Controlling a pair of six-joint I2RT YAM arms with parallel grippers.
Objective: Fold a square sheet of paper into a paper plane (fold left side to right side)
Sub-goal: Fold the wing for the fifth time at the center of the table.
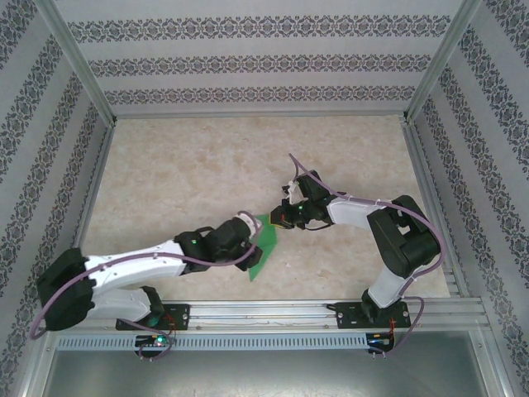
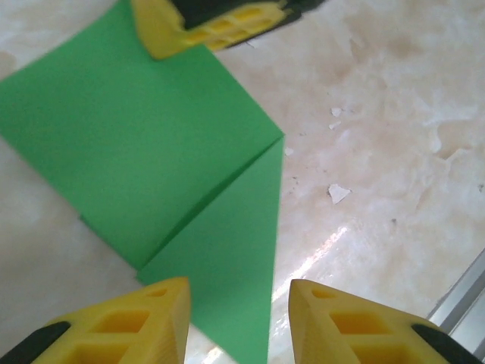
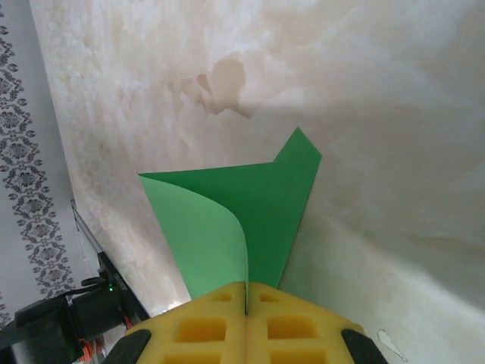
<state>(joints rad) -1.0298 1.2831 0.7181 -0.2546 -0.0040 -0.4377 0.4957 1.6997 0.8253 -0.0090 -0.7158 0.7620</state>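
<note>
While in right tool (image 3: 246,290), green paper (image 3: 261,201).

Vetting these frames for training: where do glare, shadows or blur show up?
Left wrist: a bright glare streak on the table beside the green paper; the left hand's fingers look soft. Right wrist: the paper casts a soft shadow on the table to its right. Top external: even light, no harsh glare.
</note>
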